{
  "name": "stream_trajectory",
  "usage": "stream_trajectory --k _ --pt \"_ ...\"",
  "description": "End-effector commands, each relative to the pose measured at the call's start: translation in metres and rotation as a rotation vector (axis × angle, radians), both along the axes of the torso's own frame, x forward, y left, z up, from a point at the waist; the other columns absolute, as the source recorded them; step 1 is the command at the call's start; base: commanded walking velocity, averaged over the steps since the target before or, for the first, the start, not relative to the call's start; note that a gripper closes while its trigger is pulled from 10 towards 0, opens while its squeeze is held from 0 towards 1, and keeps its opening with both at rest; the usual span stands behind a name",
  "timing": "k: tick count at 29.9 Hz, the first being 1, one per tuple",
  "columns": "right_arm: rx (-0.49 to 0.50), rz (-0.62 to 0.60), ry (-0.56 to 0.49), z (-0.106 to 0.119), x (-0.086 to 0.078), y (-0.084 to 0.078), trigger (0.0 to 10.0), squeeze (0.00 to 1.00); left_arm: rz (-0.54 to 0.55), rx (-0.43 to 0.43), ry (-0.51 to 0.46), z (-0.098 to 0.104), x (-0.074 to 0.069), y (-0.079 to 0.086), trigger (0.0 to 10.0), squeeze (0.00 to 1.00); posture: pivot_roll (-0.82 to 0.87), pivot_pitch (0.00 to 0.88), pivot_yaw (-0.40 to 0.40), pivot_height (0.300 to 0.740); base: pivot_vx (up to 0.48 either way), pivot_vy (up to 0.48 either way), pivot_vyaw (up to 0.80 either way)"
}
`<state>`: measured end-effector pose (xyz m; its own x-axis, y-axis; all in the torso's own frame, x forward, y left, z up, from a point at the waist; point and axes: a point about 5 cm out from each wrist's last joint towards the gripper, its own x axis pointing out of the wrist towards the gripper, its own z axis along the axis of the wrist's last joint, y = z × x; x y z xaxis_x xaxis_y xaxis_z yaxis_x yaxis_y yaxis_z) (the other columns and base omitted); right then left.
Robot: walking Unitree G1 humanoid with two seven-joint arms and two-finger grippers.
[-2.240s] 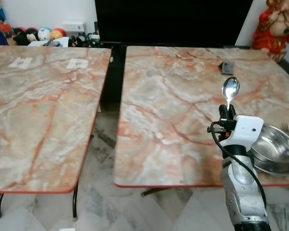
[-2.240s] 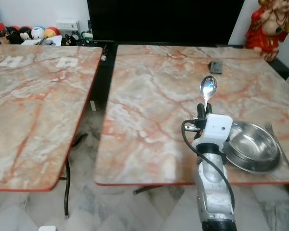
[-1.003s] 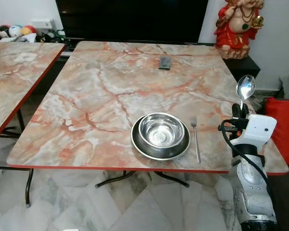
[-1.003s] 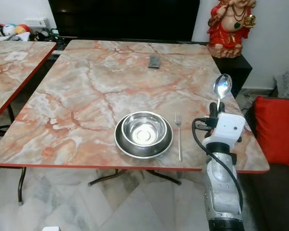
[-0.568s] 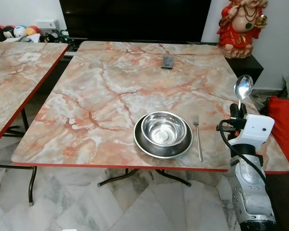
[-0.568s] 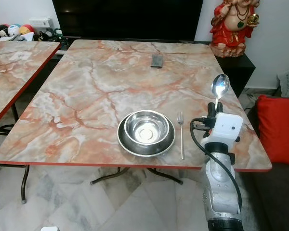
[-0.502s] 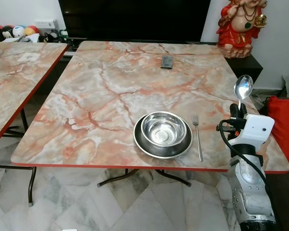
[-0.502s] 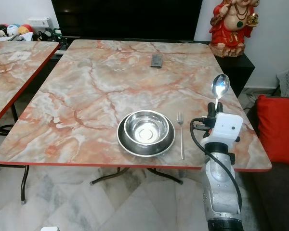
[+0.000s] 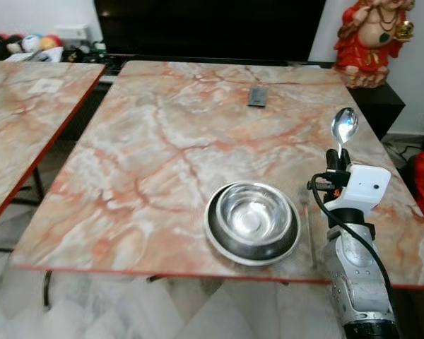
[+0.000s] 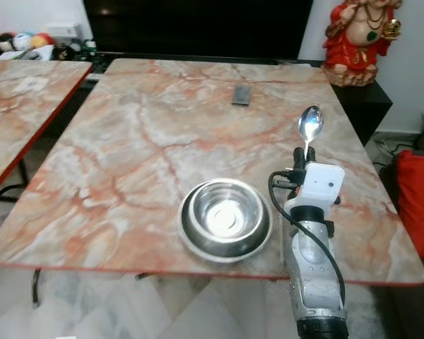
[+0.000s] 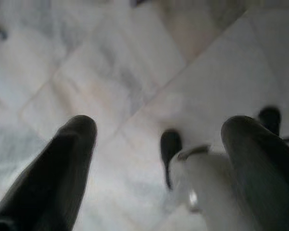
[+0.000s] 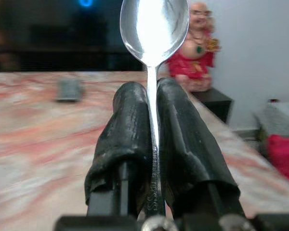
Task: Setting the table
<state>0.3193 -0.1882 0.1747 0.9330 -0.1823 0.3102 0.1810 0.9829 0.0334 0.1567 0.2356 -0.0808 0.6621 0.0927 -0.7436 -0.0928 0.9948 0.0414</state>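
Home living room, marble tables [image 9: 162, 134], red figurine [image 9: 371, 32], dark television [image 9: 212, 28]

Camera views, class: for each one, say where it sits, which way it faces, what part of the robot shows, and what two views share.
Left eye view: on the head, looking forward and down at the marble table; the right arm shows.
Right eye view: beside it, same scene; the right claw holds a spoon upright beside the steel bowl.
Left wrist view: looks down past the open left claw at the tiled floor.
Right wrist view: looks along the fingers clamping the spoon.
Shared: the red statue shows in both eye views and the right wrist view.
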Motion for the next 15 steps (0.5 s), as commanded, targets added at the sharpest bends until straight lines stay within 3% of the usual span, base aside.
stream_trajectory --k 1,12,15 --pt "0.003 -0.03 0.005 -0.001 -0.002 -0.006 10.0 0.0 -0.003 -0.017 0.018 -0.004 -0.006 -0.005 10.0 0.0 0.0 0.125 -0.021 0.74 0.0 0.0 0.0" --pt "0.009 -0.116 -0.027 0.012 -0.014 -0.02 10.0 0.0 -0.006 -0.018 0.016 -0.003 -0.005 -0.005 10.0 0.0 -0.01 0.13 -0.018 0.74 0.0 0.0 0.0" --pt "-0.034 -0.118 -0.016 0.019 -0.02 -0.023 10.0 0.0 -0.007 -0.019 0.017 -0.003 -0.005 -0.005 10.0 0.0 -0.03 0.132 -0.018 0.74 0.0 0.0 0.0"
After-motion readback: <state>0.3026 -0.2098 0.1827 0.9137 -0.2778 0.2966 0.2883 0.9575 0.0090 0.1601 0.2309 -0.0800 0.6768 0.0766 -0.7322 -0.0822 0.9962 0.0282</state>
